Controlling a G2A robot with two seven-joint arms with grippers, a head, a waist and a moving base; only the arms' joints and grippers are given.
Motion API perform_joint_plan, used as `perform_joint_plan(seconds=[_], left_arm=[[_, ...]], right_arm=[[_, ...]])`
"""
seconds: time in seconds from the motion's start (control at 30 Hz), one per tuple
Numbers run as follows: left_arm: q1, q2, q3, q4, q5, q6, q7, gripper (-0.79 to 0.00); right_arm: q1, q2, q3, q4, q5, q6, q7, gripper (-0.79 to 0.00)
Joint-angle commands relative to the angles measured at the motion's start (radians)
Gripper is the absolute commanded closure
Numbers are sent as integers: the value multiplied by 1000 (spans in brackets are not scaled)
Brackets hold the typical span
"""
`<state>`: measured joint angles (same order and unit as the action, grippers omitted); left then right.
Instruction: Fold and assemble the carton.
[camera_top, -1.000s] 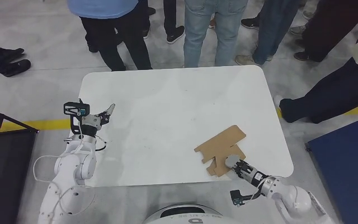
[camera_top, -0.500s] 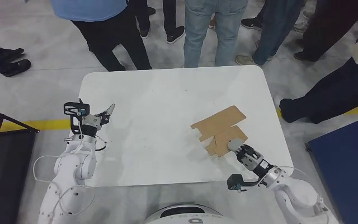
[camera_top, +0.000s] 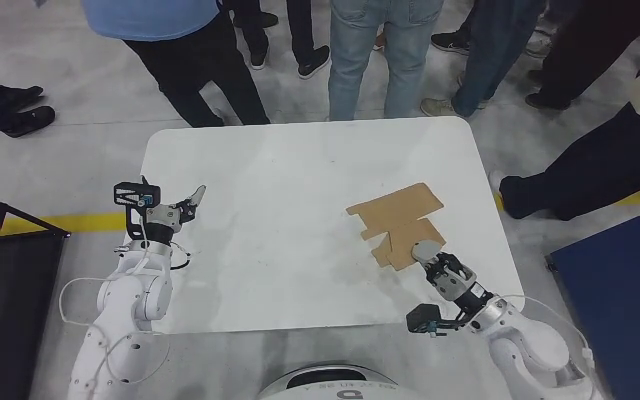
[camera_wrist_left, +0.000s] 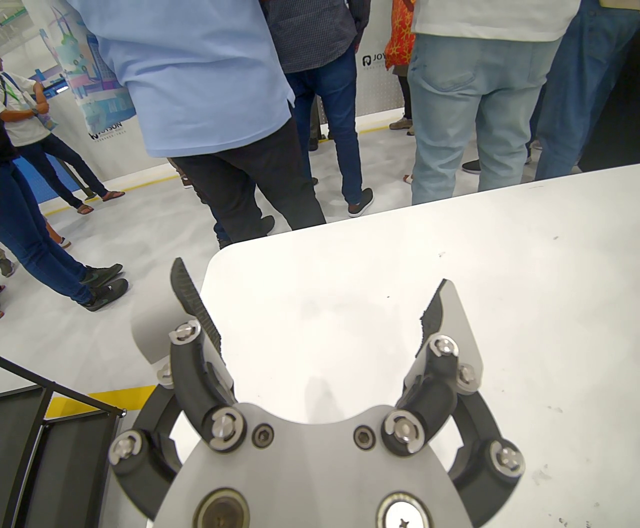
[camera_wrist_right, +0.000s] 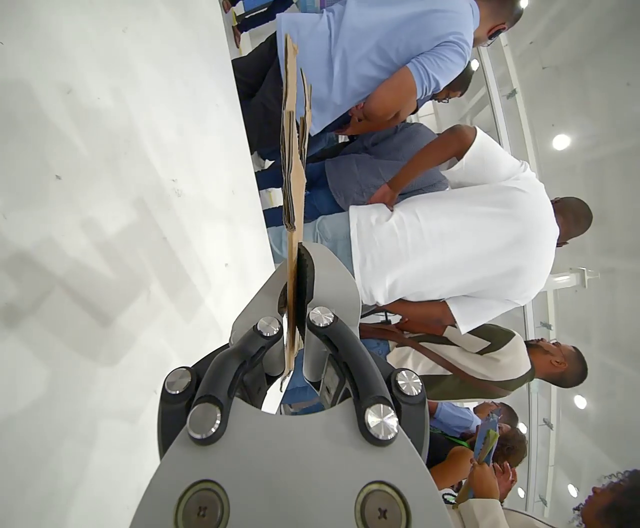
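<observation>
The flat brown carton (camera_top: 400, 224) hangs just above the right part of the white table (camera_top: 280, 230). My right gripper (camera_top: 427, 252) is shut on its near edge. The right wrist view shows the carton (camera_wrist_right: 292, 150) edge-on, clamped between the two fingers of the right gripper (camera_wrist_right: 296, 280). Over the table's left edge my left gripper (camera_top: 190, 200) is open with nothing in it. In its own view the left gripper (camera_wrist_left: 307, 295) has its fingers spread wide above bare table (camera_wrist_left: 525, 280).
Several people stand along the table's far side (camera_top: 370, 50), and another person (camera_top: 590, 170) stands off its right edge. A dark rack (camera_top: 20, 270) sits by the left arm. The table's middle and left are bare white surface.
The right gripper has lifted the carton off the table, turning it a little. The left arm has not moved.
</observation>
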<state>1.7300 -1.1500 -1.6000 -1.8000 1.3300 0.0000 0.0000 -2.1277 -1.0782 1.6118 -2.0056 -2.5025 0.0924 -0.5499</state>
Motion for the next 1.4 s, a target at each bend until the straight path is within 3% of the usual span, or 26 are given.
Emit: perform_joint_plan(seconds=[0.0,0.23,0.4,0.6,1.2,1.23,1.3,1.37], left_arm=[[0,0,0,0,0,0,0,-785],[0,0,0,0,0,0,0,-785],[0,0,0,0,0,0,0,-785],[0,0,0,0,0,0,0,-785],[0,0,0,0,0,0,0,-785],[0,0,0,0,0,0,0,-785],[0,0,0,0,0,0,0,-785],[0,0,0,0,0,0,0,-785]], right_arm=[[14,1,-1,-3,-48,0,17,0],[176,-3,-93,-91,-326,66,124,0],[258,-13,-155,-169,-569,183,305,0],[317,-13,-197,-182,-569,293,359,0],[319,-13,-209,-183,-562,290,358,0],[317,-15,-228,-186,-514,285,355,0],[316,-22,-308,-209,-233,245,304,0],[340,-24,-345,-218,-60,190,208,0]])
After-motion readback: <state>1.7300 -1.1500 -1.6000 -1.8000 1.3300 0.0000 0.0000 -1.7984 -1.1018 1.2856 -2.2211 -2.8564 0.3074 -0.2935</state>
